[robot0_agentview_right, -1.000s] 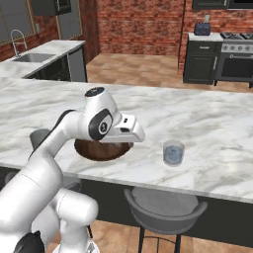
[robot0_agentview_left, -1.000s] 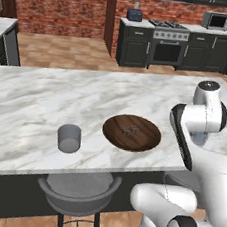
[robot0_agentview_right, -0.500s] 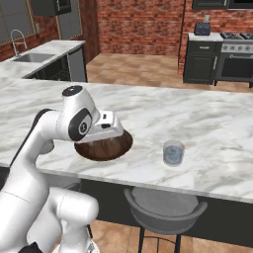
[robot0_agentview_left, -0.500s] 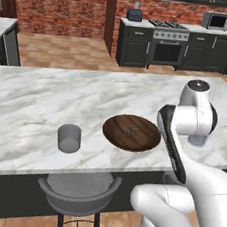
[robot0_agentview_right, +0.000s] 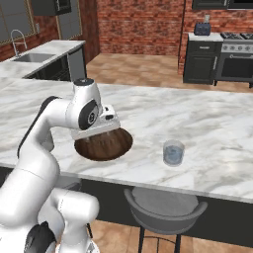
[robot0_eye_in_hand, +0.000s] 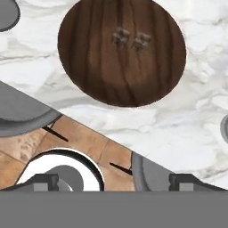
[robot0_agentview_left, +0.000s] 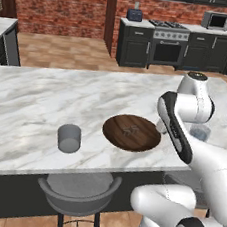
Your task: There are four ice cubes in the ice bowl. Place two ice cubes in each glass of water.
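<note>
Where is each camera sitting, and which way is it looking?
Left base view: behind the arm on its left, looking forward and down over the marble counter; the arm rises at lower right.
Right base view: behind on its right; the arm rises at lower left.
Hand view: on the hand, looking down; dark fingers at the bottom.
All three share the wooden bowl.

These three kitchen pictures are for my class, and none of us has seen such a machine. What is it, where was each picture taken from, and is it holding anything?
It is a white robot arm on a driving base in a rendered kitchen. Two cameras sit behind it, left and right; the third looks down from its hand. On the marble counter lie a wooden ice bowl with two ice cubes showing and a glass of water and a grey cup. The gripper is open and holds nothing.
</note>
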Robot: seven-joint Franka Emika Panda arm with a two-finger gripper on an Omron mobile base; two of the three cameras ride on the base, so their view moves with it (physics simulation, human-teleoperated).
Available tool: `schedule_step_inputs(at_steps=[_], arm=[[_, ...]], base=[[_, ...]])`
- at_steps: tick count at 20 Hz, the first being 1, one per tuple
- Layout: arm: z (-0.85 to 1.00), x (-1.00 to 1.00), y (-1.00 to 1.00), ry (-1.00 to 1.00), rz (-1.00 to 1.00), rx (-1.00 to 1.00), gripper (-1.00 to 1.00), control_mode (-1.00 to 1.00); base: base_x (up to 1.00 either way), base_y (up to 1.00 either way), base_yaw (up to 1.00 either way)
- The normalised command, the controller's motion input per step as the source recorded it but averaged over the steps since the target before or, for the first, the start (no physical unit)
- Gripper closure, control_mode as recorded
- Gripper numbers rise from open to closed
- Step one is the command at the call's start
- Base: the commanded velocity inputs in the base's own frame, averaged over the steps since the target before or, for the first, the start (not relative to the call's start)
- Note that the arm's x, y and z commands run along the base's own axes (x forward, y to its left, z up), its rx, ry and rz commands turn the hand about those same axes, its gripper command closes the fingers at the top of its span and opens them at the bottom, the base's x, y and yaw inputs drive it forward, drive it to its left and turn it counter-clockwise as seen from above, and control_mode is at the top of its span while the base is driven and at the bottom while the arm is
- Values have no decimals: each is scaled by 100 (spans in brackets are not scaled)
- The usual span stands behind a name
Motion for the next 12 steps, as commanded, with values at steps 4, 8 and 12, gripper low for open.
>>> schedule_step_inputs(at_steps=[4, 8, 12], arm=[[-16, 36, 40, 14, 46, -11, -100, -100], [-19, 31, 27, -1, 45, -4, -100, -100], [-31, 31, 3, -15, 53, 0, -100, -100]], base=[[0, 0, 0], [0, 0, 0], [0, 0, 0]])
